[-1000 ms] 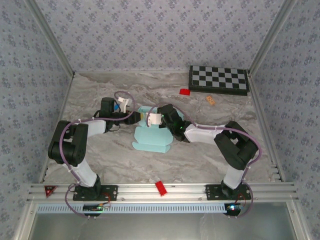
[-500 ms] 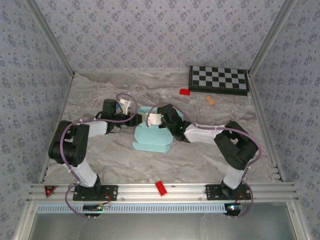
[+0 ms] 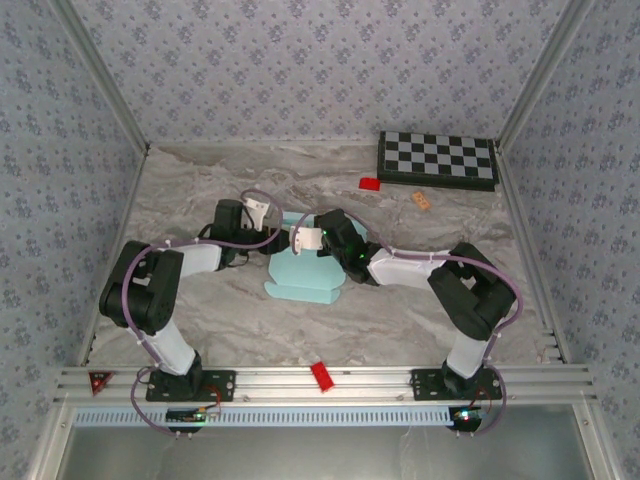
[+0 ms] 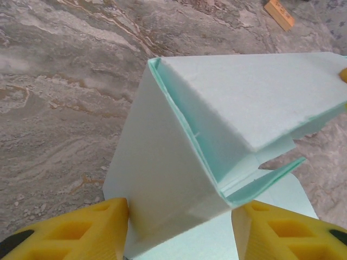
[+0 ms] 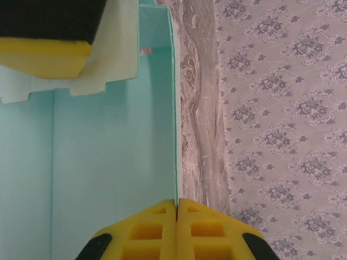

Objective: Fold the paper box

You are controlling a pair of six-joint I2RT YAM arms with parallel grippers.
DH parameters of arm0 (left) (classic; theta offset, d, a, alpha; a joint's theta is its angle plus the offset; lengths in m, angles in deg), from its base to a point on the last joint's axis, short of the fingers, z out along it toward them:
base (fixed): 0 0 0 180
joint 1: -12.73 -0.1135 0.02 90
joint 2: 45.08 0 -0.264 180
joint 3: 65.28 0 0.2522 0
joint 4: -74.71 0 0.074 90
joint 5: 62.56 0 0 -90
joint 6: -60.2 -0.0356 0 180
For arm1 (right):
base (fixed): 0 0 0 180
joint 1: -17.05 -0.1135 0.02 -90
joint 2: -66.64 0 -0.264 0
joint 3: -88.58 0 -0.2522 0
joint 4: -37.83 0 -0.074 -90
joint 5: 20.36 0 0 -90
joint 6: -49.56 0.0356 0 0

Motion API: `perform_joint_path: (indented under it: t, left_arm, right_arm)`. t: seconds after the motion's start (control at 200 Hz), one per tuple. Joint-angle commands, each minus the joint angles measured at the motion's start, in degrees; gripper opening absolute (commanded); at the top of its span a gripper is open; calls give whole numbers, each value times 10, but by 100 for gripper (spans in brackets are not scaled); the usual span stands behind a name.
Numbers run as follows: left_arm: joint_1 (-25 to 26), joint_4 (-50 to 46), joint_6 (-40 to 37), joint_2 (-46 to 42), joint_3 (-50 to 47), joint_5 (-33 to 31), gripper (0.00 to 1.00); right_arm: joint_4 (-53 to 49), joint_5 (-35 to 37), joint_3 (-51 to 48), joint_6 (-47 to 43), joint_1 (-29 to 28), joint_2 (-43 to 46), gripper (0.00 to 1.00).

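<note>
Setting: marbled grey surface (image 3: 190,190) inside an enclosure with patterned walls.
Right gripper (image 5: 177,208): pinched shut on a thin upright edge of the paper box (image 5: 108,151).
Left gripper (image 4: 179,230): half spread, straddling a raised folded flap; cannot tell whether it squeezes or merely brackets it.
Box location: mid-surface between both arms, base flat, far walls lifted.
Handling advice: hold the right pinch steady and press the flap along its crease, so the thin card does not buckle.

L hand (image 4: 179,237) has been lowered slightly at the paper box (image 3: 300,277), left-side flap now straddled.
</note>
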Motion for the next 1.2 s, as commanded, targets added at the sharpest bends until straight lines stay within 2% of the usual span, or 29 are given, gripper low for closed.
perform_joint_path:
  t: [0.0,0.235,0.585,1.194]
  left_arm:
    - [10,1,8,-3,-3,-56,52]
    - [19,13,21,-21,-18,-138,51]
    - [21,30,27,-21,-19,-153,45]
    - [36,77,2,2,-16,-193,45]
  right_arm:
    - [-8,-3,-8,-1,-12,8,0]
    - [-11,-6,-8,2,-16,8,0]
    - [-25,-17,-4,12,-16,5,0]
    - [-40,-24,-2,20,-17,1,0]
